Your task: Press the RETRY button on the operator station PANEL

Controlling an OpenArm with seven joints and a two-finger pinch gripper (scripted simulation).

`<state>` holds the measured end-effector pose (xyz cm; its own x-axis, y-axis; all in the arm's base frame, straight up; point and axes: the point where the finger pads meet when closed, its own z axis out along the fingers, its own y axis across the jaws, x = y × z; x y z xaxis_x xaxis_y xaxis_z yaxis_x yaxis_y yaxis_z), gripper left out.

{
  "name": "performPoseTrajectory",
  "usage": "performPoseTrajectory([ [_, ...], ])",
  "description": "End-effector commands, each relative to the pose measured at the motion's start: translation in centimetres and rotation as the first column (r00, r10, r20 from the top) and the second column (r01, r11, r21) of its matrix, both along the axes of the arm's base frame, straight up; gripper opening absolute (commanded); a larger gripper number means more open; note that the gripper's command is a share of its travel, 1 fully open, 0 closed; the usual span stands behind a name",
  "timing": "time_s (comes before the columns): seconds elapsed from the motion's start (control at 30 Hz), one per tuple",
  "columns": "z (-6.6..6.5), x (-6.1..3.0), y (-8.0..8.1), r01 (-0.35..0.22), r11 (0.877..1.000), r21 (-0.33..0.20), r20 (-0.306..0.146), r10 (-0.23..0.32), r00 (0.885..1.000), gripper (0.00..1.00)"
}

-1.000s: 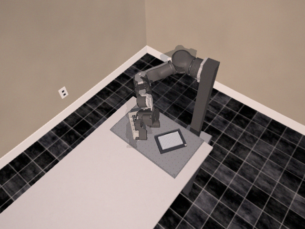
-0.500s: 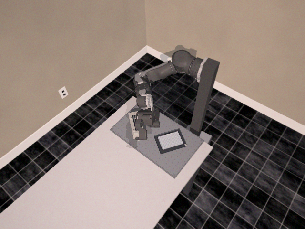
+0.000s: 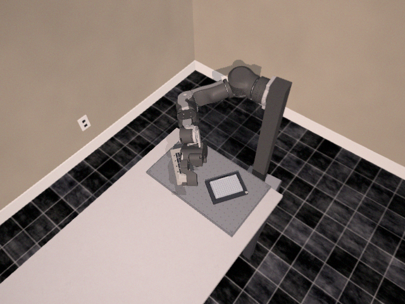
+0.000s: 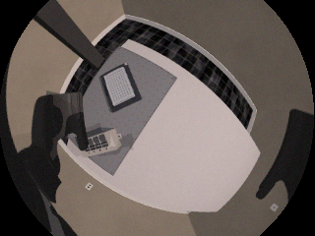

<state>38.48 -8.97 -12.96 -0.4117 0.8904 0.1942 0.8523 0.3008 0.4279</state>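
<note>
One PANEL [image 3: 176, 163] lies on the grey mat [image 3: 228, 212], directly under the claw [image 3: 188, 179], its four buttons too small to read and partly hidden by the arm. The claw hangs spread wide, holding nothing. Beside the claw, on one plate nest N1 [image 3: 214, 197], sits one plate C15 [image 3: 226, 187]. The mat rests on the tabletop [image 3: 114, 245].

- PANEL [image 3: 175, 166] is largely covered by the arm in the top view.
- Button names and lamps are too small to be read.
- Tabletop [image 3: 98, 248] is cut off at the lower-left edge.
</note>
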Motion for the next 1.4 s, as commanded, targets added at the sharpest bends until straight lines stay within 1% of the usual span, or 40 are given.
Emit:
performPoseTrajectory([
  [0.0,0.1,-0.06,-0.1,-0.003,1.0,-0.002,-0.003,0.003,1.0,1.0],
  [0.03,0.1,-0.06,-0.1,-0.003,1.0,-0.002,-0.003,0.003,1.0,1.0],
  [0.1,-1.0,-0.93,-1.0,-0.066,0.996,-0.066,-0.041,0.063,0.997,1.0],
  [0.13,-1.6,-1.42,-1.5,-0.1,0.99,-0.099,-0.065,0.094,0.993,1.0],
  [0.2,-2.7,-2.39,-2.4,-0.169,0.972,-0.161,-0.116,0.151,0.982,1.0],
  [0.6,-2.7,-2.39,-2.4,-0.169,0.972,-0.161,-0.116,0.151,0.982,1.0],
  [0.63,-3.3,-2.77,-2.9,-0.199,0.962,-0.187,-0.136,0.175,0.975,1.0],
  [0.67,-3.8,-3.26,-3.4,-0.234,0.948,-0.216,-0.163,0.201,0.966,1.0],
  [0.7,-4.4,-3.74,-3.9,-0.269,0.932,-0.243,-0.192,0.226,0.955,1.0],
  [0.77,-5.6,-4.72,-4.9,-0.339,0.894,-0.293,-0.25,0.271,0.93,1.0],
  [1.17,-5.6,-4.72,-4.9,-0.339,0.894,-0.293,-0.25,0.271,0.93,1.0],
  [1.2,-6.1,-5.1,-5.3,-0.349,0.887,-0.302,-0.257,0.277,0.926,1.0],
  [1.33,-8.4,-7.06,-7.3,-0.413,0.845,-0.34,-0.314,0.313,0.897,1.0],
  [1.37,-8.4,-7.06,-7.3,-0.413,0.845,-0.34,-0.314,0.313,0.897,1.0],
])
